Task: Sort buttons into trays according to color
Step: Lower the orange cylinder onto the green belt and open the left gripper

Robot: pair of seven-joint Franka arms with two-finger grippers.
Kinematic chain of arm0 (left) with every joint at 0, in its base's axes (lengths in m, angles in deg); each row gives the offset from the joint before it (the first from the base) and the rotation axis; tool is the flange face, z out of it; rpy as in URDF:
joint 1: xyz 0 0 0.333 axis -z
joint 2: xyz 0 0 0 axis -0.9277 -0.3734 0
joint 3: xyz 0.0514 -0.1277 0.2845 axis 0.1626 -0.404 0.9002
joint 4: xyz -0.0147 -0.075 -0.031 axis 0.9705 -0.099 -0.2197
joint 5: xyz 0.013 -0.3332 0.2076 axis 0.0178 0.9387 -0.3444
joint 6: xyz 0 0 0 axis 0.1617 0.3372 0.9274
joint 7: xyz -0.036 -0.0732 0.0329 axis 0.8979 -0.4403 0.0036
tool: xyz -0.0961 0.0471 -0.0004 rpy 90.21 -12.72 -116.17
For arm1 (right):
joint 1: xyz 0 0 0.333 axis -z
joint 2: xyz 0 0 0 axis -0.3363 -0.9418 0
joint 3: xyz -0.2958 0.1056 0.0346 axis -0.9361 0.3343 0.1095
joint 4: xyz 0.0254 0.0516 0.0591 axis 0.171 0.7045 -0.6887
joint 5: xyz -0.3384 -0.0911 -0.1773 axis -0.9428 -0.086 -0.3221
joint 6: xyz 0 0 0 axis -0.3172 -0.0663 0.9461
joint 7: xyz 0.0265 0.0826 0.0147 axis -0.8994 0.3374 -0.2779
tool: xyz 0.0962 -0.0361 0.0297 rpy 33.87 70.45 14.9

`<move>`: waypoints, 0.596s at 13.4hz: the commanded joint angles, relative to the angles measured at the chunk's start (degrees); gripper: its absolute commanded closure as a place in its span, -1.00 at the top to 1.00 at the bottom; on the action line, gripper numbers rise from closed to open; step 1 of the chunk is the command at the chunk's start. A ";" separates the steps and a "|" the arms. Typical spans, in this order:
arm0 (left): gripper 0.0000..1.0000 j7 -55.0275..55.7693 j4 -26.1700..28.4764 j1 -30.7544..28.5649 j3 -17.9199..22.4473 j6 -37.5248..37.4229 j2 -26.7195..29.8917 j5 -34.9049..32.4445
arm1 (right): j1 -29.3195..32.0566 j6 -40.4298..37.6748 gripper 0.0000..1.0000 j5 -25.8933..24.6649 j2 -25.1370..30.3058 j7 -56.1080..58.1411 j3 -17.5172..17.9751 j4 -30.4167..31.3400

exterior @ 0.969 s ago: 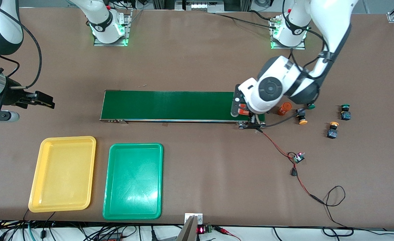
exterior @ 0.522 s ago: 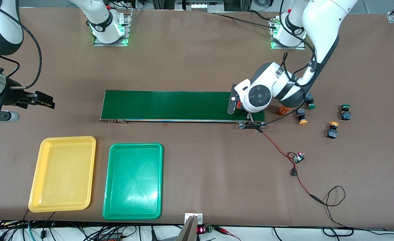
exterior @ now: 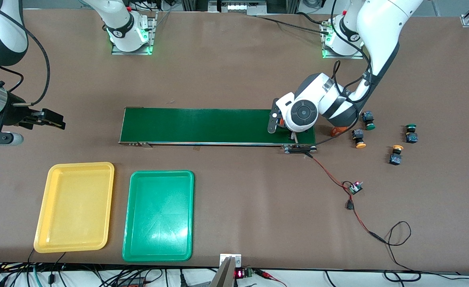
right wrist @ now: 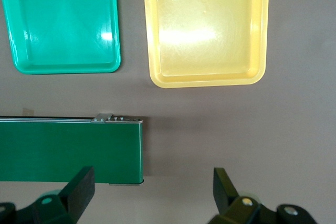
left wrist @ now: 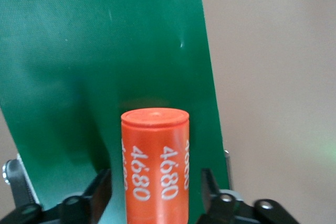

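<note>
- Dark green conveyor belt (exterior: 202, 125) on a brown table (exterior: 234, 191).
- Orange cylinder (left wrist: 155, 166) printed "4680" in white.
- One yellow tray (exterior: 75, 207), one green tray (exterior: 158, 217).
- Buttons on dark blue-black bodies: two green caps (exterior: 370, 126) (exterior: 410, 127), two orange-yellow caps (exterior: 360, 145) (exterior: 397, 148).
- White arms with black joints; black left gripper (left wrist: 155, 198) and right gripper (right wrist: 152, 203).
- Red and black wire (exterior: 330, 175).
</note>
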 commanded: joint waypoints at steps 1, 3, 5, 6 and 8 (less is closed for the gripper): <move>1.00 1.34 -1.49 -0.56 -0.67 -5.60 5.80 -0.35 | 0.00 -0.28 1.00 0.08 0.06 -0.80 0.31 -0.07; 1.00 3.09 -5.00 -1.79 -0.58 -12.44 9.40 2.36 | 0.00 -0.28 1.00 0.08 0.06 -0.80 0.31 -0.07; 1.00 6.95 -8.52 -5.99 -0.49 -16.07 10.73 2.90 | 0.00 -0.28 1.00 0.08 0.06 -0.80 0.31 -0.07; 1.00 8.97 -10.36 -7.84 -0.58 -16.43 10.65 3.60 | 0.00 -0.28 1.00 0.08 0.06 -0.80 0.31 -0.07; 1.00 18.52 -12.13 -11.97 -0.23 -16.35 10.74 4.30 | 0.00 -0.28 1.00 0.08 0.06 -0.80 0.31 -0.07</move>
